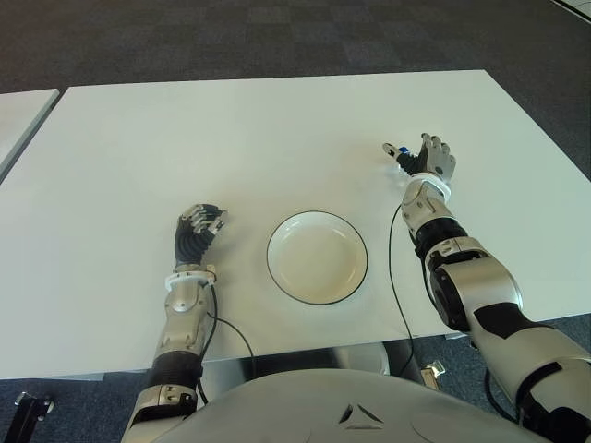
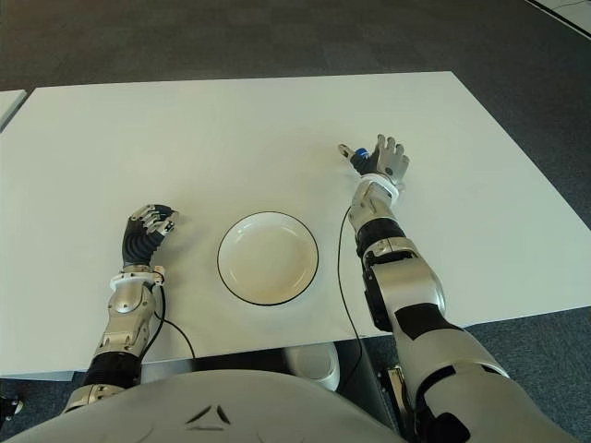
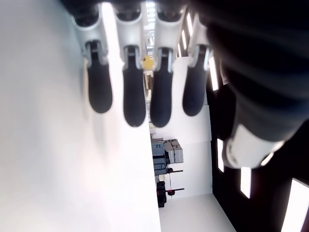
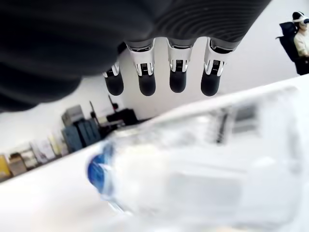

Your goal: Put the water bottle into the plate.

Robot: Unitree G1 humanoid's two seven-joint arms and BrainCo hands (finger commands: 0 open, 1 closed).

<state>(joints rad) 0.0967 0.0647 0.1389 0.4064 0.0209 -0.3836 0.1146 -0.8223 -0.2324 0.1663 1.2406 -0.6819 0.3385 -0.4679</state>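
A clear water bottle [image 4: 203, 164] with a blue cap [image 4: 96, 169] lies on its side on the white table [image 1: 231, 138], close under my right hand. Only the blue cap [image 1: 404, 151] shows in the left eye view, peeking out by the thumb. My right hand [image 1: 427, 155] hovers over the bottle to the right of and beyond the plate, its fingers [image 4: 176, 79] stretched out and not closed around it. The white plate [image 1: 271, 263] with a dark rim sits near the table's front edge and holds nothing. My left hand [image 1: 200, 224] shows left of the plate, fingers relaxed, holding nothing.
A thin black cable [image 1: 395, 277] hangs along my right forearm to the table's front edge. A second white table [image 1: 18, 115] stands at the far left. Dark carpet lies beyond the table. A seated person [image 4: 299, 29] shows far off in the right wrist view.
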